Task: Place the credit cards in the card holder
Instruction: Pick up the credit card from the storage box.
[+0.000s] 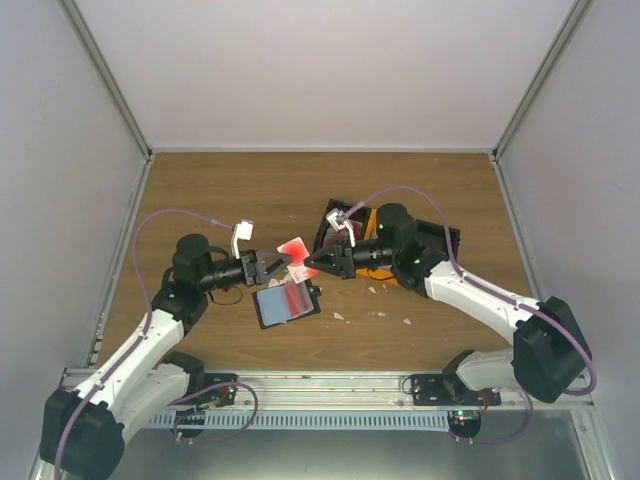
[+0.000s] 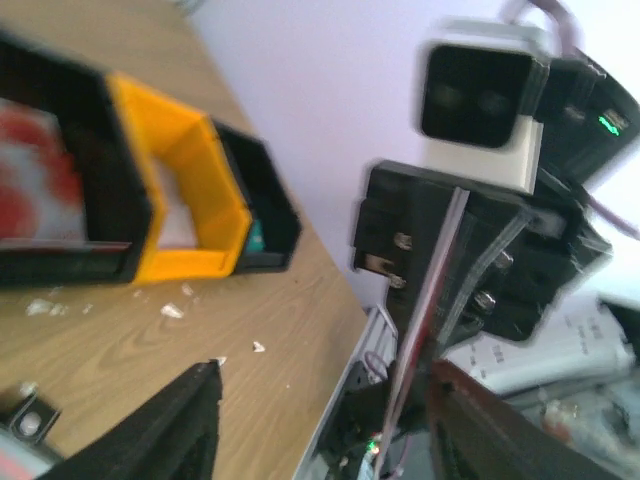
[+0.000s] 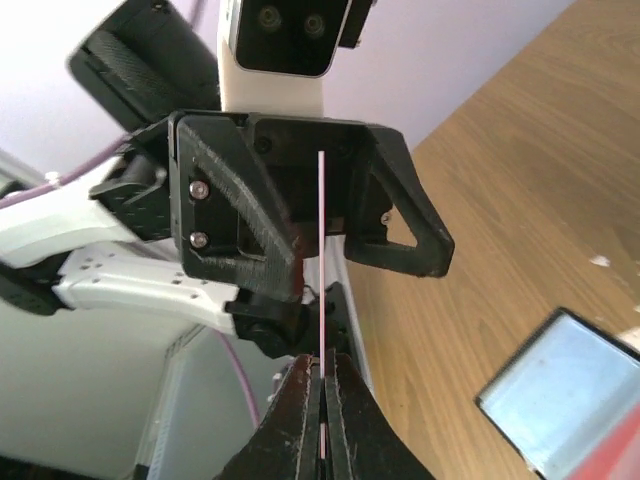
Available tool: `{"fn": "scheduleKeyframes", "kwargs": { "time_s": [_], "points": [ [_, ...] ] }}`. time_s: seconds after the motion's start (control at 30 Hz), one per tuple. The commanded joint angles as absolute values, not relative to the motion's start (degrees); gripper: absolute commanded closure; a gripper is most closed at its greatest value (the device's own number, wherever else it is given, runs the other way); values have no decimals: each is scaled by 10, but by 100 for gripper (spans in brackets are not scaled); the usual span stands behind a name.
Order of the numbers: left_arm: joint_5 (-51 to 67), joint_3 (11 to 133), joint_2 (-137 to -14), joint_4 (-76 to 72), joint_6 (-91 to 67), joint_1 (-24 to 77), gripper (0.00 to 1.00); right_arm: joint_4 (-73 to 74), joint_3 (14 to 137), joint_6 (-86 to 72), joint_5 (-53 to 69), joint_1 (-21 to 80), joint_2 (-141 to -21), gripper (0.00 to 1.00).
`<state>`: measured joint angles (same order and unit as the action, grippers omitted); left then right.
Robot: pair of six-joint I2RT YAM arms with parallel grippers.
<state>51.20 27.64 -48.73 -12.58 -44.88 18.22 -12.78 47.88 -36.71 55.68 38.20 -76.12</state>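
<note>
**Right gripper** (image 1: pixel 312 262): I found the jaws together, clamped on the near end of 1 red-and-white card (image 1: pixel 294 248). In the right wrist view the card ran edge-on, straight out from between the fingertips, and it was held off the table (image 1: pixel 220 190).

**Left gripper** (image 1: pixel 282 265): It faced the right gripper from the card's 9 o'clock side. The jaws stood apart, with 1 finger on each side of the card's far end. I saw a gap on both sides and neither finger pressing on the card.

**Card holder** (image 1: pixel 287 304): It lay open and flat on the table at 6 o'clock from the held card, just below the 2 grippers and apart from both. Its open face showed a blue-grey panel and a red patch, and I could not tell how many cards those were.

**Surroundings:** The black and orange bins (image 2: pixel 180 190) sat at 2 o'clock from the card, behind the right arm. 1 black bin held something red and white, too blurred to identify. White paper scraps (image 2: pixel 172 311) were scattered on the table in front of the bins.
</note>
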Motion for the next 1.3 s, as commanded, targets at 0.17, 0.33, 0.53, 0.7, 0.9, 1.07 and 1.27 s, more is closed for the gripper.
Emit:
{"fn": "scheduleKeyframes", "kwargs": {
  "time_s": [0.17,0.33,0.53,0.7,0.9,1.07,1.27],
  "points": [
    [262,278,-481,144,-408,182,36,32,452,-371,340,398,-756,100],
    [237,240,-477,158,-429,183,37,12,423,-416,281,444,-778,100],
    [237,218,-502,170,-432,182,39,-65,426,-458,265,479,-869,100],
    [236,212,-530,173,-436,183,46,-121,432,-471,288,479,-933,100],
    [244,193,-559,169,-441,182,63,-191,412,-504,324,481,-977,100],
    [252,175,-579,154,-445,183,70,-202,414,-514,324,480,-1001,99],
    [247,169,-586,150,-445,182,71,-211,412,-539,312,479,-1022,99]
  ]
}}
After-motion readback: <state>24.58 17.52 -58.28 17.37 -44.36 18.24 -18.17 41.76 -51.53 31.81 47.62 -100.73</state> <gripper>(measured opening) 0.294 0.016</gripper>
